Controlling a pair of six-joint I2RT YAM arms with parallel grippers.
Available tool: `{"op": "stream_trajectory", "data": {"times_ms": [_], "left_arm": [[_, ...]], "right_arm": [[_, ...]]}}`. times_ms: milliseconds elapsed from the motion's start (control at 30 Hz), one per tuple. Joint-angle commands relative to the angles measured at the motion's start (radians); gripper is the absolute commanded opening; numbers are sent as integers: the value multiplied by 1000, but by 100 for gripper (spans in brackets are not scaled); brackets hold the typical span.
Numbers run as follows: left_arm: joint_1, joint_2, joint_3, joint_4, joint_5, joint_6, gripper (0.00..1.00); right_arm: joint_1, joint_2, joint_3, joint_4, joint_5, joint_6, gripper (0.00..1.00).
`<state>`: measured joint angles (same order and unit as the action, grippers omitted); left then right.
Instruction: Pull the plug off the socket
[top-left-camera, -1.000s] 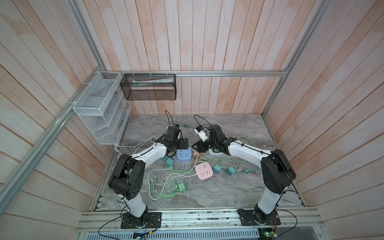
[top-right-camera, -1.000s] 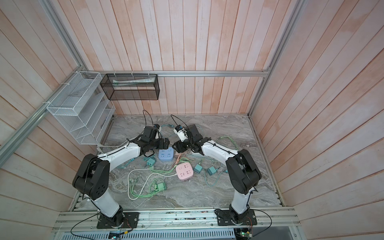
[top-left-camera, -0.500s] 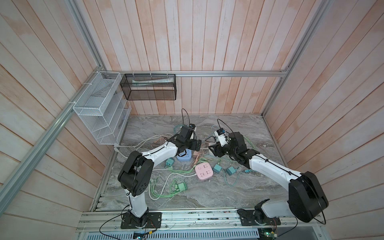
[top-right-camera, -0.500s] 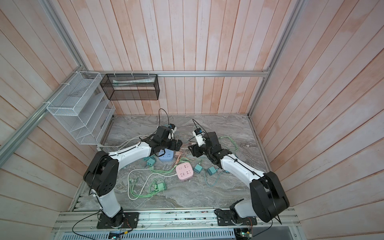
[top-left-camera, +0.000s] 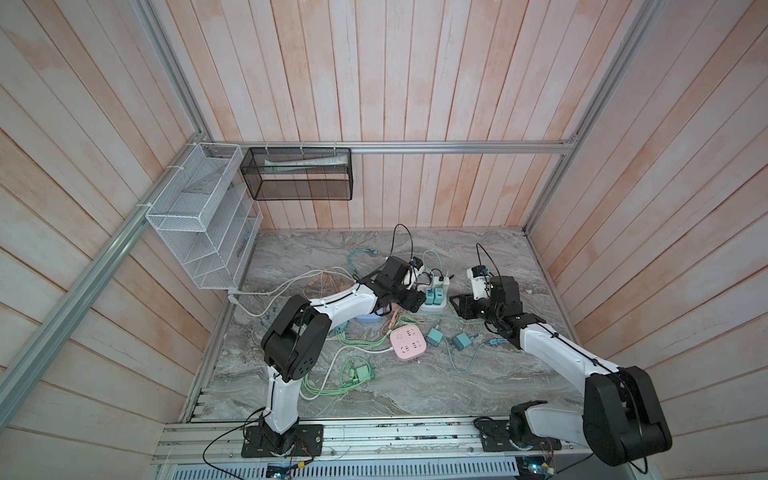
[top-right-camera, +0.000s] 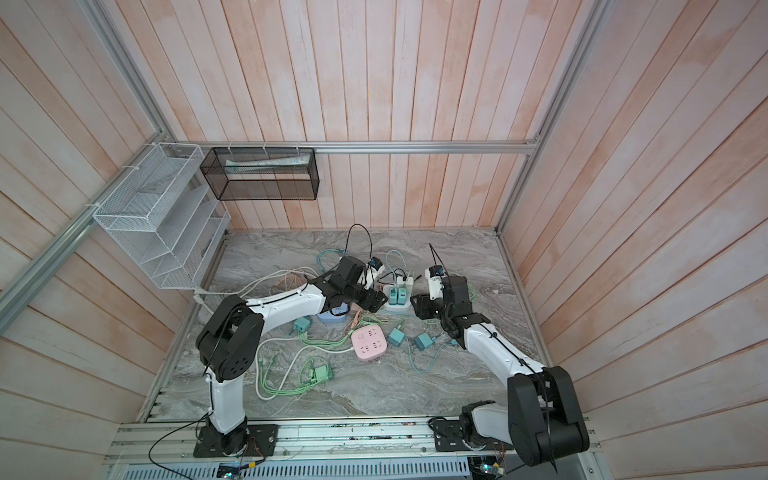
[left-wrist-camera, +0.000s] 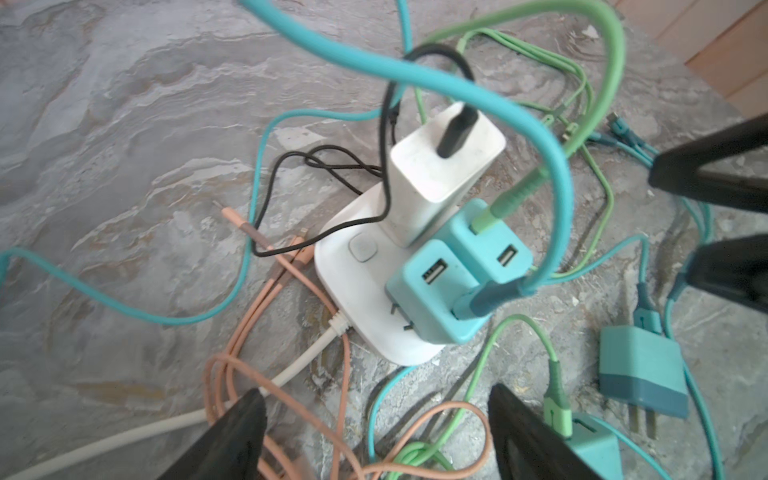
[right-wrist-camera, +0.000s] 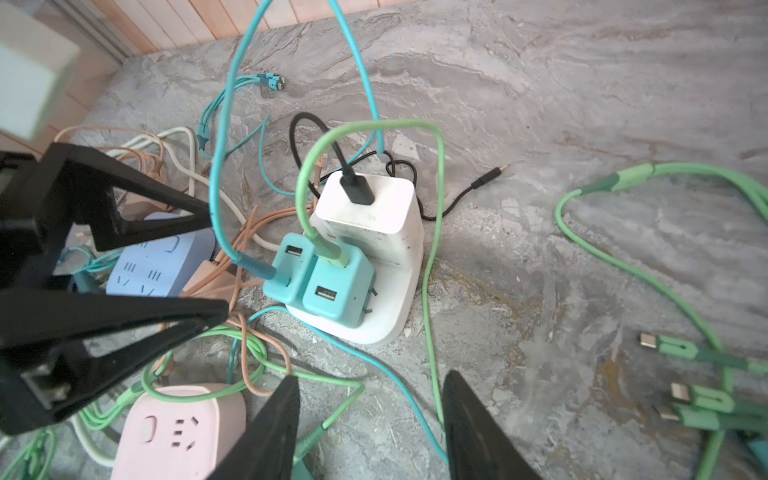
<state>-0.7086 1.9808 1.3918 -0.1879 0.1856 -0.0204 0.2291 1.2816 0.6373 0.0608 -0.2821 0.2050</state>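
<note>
Grey marbled counter (top-left-camera: 415, 390) boxed in by pale wood plank walls (top-left-camera: 374, 83). On the left wall there's a white wire rack (top-left-camera: 199, 220), with a black mesh basket (top-left-camera: 299, 180) next to it on the back wall.

The left end effector (left-wrist-camera: 376, 392) has its fingers spread with nothing pinched, just cables lying under them. Below that arm sits a blue power strip (top-left-camera: 368, 319), then a pink power strip (top-left-camera: 408, 342) out in the cable mess.

The white socket (left-wrist-camera: 357, 299) still carries a white charger (left-wrist-camera: 440, 174) and two teal plugs (left-wrist-camera: 432, 291), side by side and touching. Any print on them is too small to read.

The right end effector (right-wrist-camera: 371, 377) is just beside the socket, fingers apart and empty.

A second ago both were bunched over the blue strip. Now they've slid right and flank the socket.
</note>
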Motion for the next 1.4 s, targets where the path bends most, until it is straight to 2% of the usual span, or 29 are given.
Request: {"op": "stream_trajectory", "data": {"times_ms": [0,367,433,733,1033,1233,1367], "left_arm": [[-15,28,31,-12,50,52,84],[-38,106,106,-29,107,64,71],[-50,114,118,-29,107,65,70],[-81,147,165,-18,120,29,53],[-108,151,180,-14,112,7,53],[-103,84,101,39,7,50,53],[-81,76,87,34,-2,73,54]], "right_arm": [[-24,27,-9,33,-59,25,50],[-90,160,29,83,-221,44,47],[-93,182,44,89,-237,48,47],[-109,229,68,120,-270,72,47],[-122,261,83,134,-283,85,47],[-126,258,86,137,-282,90,47],[-126,261,81,150,-284,102,47]]}}
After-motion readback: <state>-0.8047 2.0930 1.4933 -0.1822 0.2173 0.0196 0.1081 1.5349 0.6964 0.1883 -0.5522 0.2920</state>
